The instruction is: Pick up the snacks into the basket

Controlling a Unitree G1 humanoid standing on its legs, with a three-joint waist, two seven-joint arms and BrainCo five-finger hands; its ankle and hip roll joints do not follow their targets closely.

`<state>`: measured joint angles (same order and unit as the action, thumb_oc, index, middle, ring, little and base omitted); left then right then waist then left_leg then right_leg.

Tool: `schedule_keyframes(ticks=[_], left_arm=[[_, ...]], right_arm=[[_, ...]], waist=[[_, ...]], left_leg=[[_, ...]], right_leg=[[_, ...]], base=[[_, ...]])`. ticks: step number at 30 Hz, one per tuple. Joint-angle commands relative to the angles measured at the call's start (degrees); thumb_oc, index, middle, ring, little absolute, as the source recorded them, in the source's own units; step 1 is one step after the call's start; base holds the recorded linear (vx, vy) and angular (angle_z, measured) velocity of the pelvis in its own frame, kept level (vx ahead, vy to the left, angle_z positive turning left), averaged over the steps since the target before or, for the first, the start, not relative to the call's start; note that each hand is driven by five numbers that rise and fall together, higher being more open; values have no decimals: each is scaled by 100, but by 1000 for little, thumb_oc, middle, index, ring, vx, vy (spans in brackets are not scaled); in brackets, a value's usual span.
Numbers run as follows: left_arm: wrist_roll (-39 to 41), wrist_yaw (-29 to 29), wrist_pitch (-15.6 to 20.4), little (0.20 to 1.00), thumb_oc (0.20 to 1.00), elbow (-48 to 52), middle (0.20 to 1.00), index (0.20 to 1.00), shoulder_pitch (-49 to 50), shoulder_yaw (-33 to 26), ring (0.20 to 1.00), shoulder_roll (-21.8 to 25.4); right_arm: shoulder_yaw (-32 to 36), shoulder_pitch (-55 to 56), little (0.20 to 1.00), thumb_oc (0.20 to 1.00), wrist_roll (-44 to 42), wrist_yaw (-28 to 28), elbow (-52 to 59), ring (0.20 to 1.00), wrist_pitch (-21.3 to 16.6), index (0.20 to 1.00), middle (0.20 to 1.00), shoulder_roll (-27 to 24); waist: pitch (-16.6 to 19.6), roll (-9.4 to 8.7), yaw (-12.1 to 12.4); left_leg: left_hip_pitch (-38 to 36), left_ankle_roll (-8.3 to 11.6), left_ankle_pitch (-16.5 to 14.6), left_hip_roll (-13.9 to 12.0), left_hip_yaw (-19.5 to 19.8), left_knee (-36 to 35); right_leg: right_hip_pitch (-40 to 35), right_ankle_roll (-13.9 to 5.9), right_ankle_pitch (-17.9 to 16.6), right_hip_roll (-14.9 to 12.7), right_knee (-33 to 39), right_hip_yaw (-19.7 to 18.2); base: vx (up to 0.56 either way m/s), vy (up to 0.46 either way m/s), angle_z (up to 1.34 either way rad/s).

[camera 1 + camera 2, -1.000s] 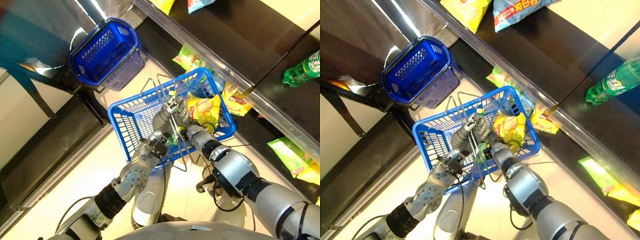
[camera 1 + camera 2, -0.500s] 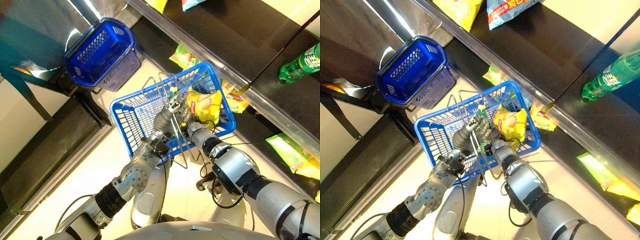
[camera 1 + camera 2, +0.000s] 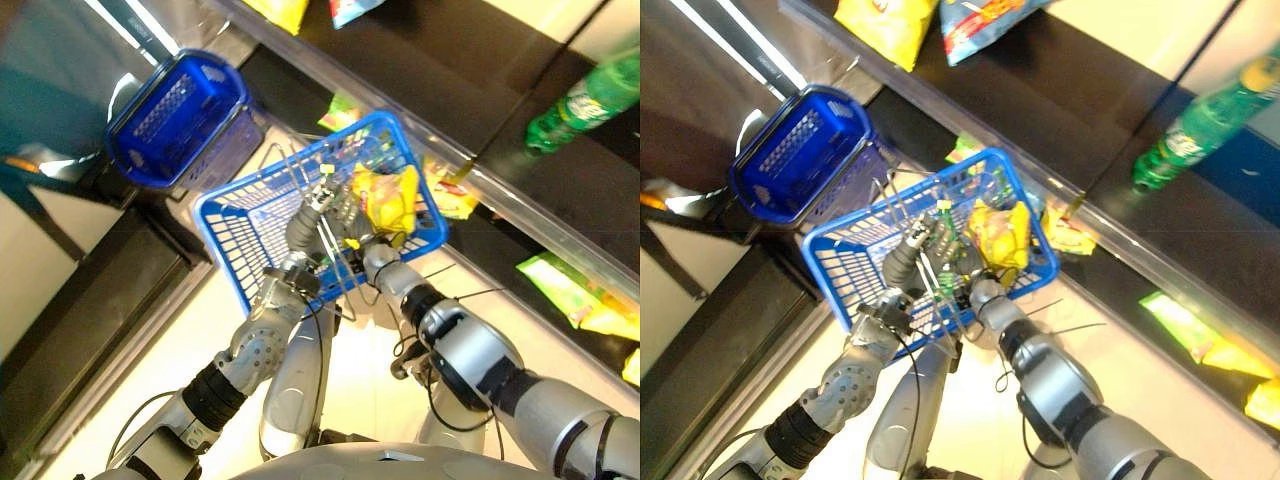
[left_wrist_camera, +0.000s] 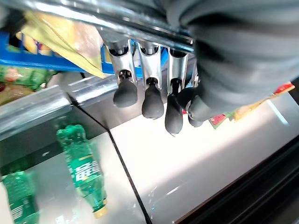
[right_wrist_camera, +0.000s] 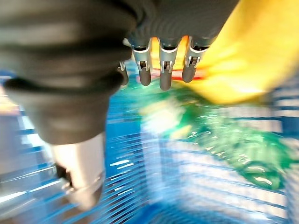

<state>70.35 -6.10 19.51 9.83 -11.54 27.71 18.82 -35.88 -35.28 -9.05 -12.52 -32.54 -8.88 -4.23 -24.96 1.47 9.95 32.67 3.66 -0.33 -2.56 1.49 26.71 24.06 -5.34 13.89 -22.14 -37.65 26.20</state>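
Observation:
The light blue basket (image 3: pixel 235 225) hangs in front of the shelves, held up by its wire handle (image 4: pixel 140 25). My left hand (image 3: pixel 305 225) is shut on that handle, fingers (image 4: pixel 152 100) curled round the bar. Inside the basket a yellow snack bag (image 3: pixel 385 195) stands up at the shelf side. My right hand (image 3: pixel 368 258) reaches over the near rim, and its fingers (image 5: pixel 161 70) are open beside the yellow snack bag (image 5: pixel 247 51). A green bottle (image 5: pixel 233 140) lies on the basket floor under that hand.
A stack of dark blue baskets (image 3: pixel 170 120) stands to the left. The dark shelves carry a yellow bag (image 3: pixel 875 20), a blue bag (image 3: pixel 980 15) and a green bottle (image 3: pixel 1190 130). On the lower shelf, green-yellow packets (image 3: pixel 570 295) lie to the right and more packets (image 3: pixel 445 195) behind the basket.
The whole picture has shifted, so the camera has moved. My right hand has opened and risen a little; my left hand, the basket and the yellow bag keep the same places relative to each other.

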Motion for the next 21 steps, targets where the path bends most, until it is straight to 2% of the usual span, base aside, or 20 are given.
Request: schedule_keyframes(ticks=[1, 5, 6, 10, 17, 21], left_arm=[[-1090, 289, 705, 200, 200, 1528, 200, 200, -318, -493, 200, -190], [-1095, 294, 804, 200, 200, 1470, 200, 200, -114, -733, 200, -177], [-1114, 323, 817, 200, 200, 1451, 200, 200, 52, -887, 200, -163], [-1157, 363, 819, 200, 200, 1397, 200, 200, 251, -1052, 200, -130], [-1180, 435, 829, 200, 200, 1099, 200, 200, 591, -1339, 200, -196], [-1195, 481, 801, 200, 200, 495, 200, 200, 905, -1628, 200, -303]], right_arm=[[381, 502, 1000, 1000, 1066, 19, 1034, 1000, -333, 1000, 1000, -593], [617, 1002, 1000, 1000, 1539, 3, 1644, 1000, -401, 1000, 1000, -1004], [831, 1232, 1000, 1000, 1799, -17, 2081, 1000, -450, 1000, 1000, -1296], [1216, 1589, 1000, 1000, 1990, -61, 2711, 1000, -593, 1000, 1000, -1683], [1635, 2050, 1000, 1000, 1756, -16, 3184, 1000, -832, 1000, 1000, -1888], [1783, 2404, 1000, 1000, 1485, 171, 3139, 1000, -940, 1000, 1000, -1971]], waist=[[400, -172, -227], [479, -215, -302], [512, -242, -347], [589, -291, -434], [739, -333, -537], [858, -370, -602]], left_leg=[[-98, -184, -256, -82, -117, 20], [-237, -174, -276, -97, -119, -13], [-325, -172, -299, -112, -131, -18], [-454, -162, -310, -132, -162, -63], [-694, -140, -268, -178, -207, -221], [-1044, -106, -187, -237, -269, -528]], right_leg=[[-75, -408, -1172, -37, 653, -188], [-235, -437, -1189, -51, 762, -151], [-315, -453, -1195, -50, 808, -150], [-449, -466, -1213, -36, 914, -163], [-661, -486, -1285, 10, 1132, -186], [-1017, -505, -1355, 108, 1469, -201]], base=[[28, 21, -44], [44, -1, -14], [46, -8, -17], [29, -12, -6], [31, -7, -6], [52, -6, -7]])
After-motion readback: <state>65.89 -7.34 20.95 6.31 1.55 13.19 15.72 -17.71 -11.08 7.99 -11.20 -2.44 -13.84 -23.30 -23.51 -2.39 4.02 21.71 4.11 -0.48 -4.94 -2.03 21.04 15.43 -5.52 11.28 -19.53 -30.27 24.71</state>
